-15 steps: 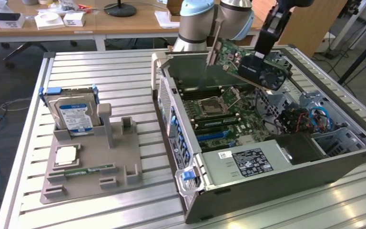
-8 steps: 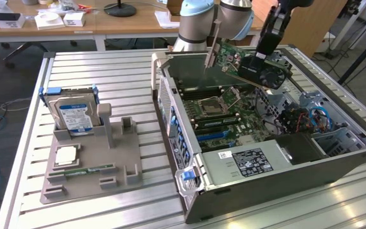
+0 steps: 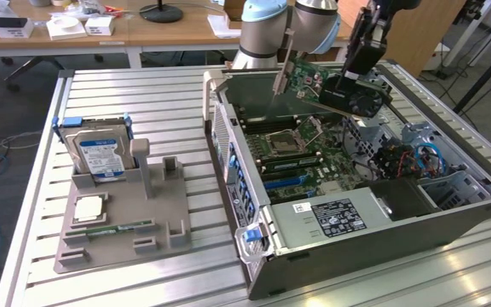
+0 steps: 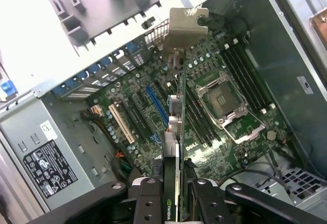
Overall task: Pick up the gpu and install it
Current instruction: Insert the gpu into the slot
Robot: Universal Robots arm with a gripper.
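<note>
Above the open computer case (image 3: 433, 230), the gripper (image 3: 350, 78) is clamped on the gpu (image 3: 322, 80). The card hangs tilted over the motherboard (image 3: 309, 163), clear of the case's walls, with its silver bracket (image 3: 282, 64) towards the case's back wall. Inside the case lie the CPU socket (image 4: 222, 98), a blue expansion slot (image 4: 157, 104) and a cable bundle (image 3: 403, 160). The board reads "Dell"; the power supply (image 3: 331, 217) label is too small to read. Beside the case, on the exterior view's left, a grey fixture (image 3: 117, 224) holds a hard drive (image 3: 100, 153).
</note>
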